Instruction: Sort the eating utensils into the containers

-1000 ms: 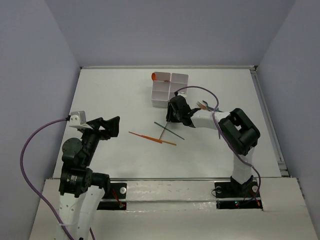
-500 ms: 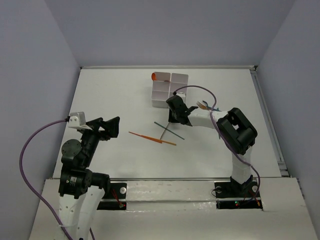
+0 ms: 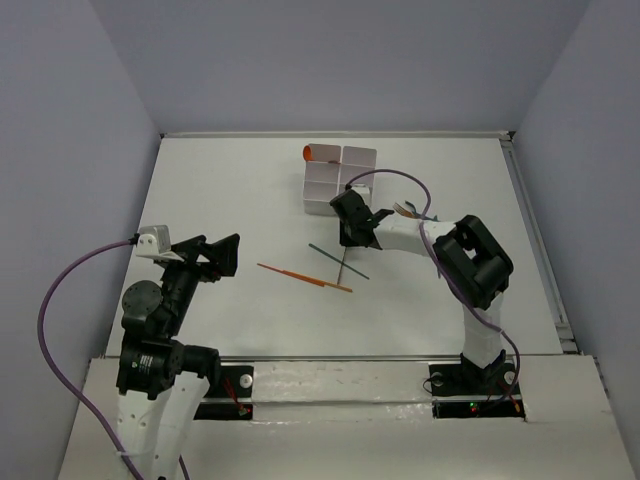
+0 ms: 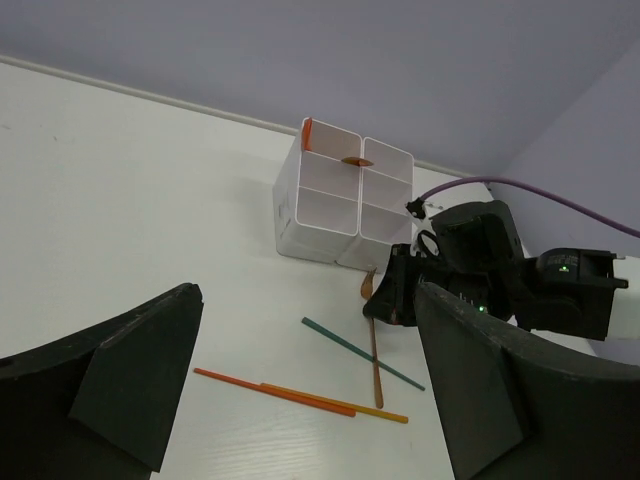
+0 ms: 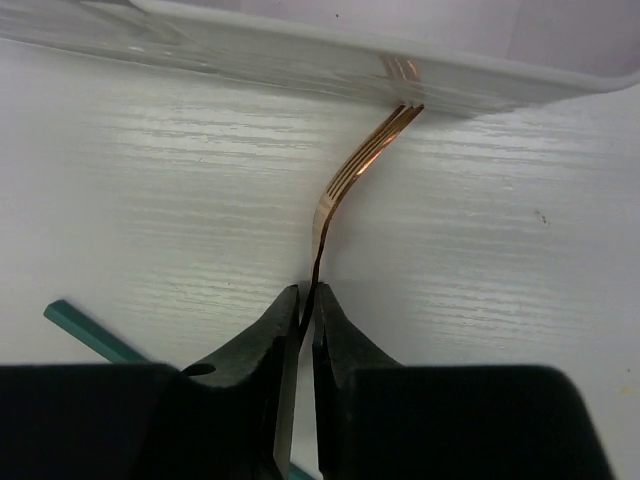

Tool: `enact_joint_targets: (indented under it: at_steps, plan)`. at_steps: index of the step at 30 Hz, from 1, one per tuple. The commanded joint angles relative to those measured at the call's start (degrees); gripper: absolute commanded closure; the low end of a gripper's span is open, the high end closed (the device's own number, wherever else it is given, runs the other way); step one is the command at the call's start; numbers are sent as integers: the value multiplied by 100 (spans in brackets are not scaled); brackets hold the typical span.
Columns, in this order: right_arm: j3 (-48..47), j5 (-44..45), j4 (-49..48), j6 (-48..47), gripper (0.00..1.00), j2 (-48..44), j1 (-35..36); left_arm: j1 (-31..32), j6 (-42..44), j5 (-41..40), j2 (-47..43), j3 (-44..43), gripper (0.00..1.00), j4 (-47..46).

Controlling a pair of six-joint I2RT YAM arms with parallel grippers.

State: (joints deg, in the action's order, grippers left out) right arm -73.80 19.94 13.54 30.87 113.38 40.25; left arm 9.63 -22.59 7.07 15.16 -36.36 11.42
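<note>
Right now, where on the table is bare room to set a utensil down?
Bare: the table from its left edge to the white box, and the strip on the near side of the orange sticks. Crowded: in front of the box, where the right gripper pinches the brown fork across the teal stick.

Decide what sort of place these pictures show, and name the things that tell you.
Probably a robot test cell, not a kitchen: a white table boxed in by plain walls, the left arm and right arm bolted at its near edge, a divided white box and a few plastic utensils.
</note>
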Motion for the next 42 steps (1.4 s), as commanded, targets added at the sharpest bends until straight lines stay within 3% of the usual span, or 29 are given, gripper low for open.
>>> enact_joint_targets:
  at_steps: [1, 7, 13, 17, 23, 29, 42]
  plan:
    - [-82, 194, 368, -46, 91, 149, 53, 22, 44, 22, -66, 15, 1, -298]
    - [120, 247, 88, 15, 93, -53, 53, 22, 44, 31, -66, 15, 1, -298]
    - [735, 265, -903, -46, 93, -992, 53, 22, 53, 40, -22, 24, 1, -298]
    - [990, 194, -1545, -361, 93, -1914, 53, 22, 53, 57, 22, 24, 1, -298]
    - [763, 756, -2399, -1284, 93, -2356, 53, 74, 62, 66, 75, 6, 1, -298]
    - [-9, 1064, -4110, -2601, 93, -1786, -341, 127, 70, 75, 163, 6, 1, -281]
    - [-2182, 607, -5467, -3210, 93, 297, -1238, 180, 70, 93, 242, 24, 1, -289]
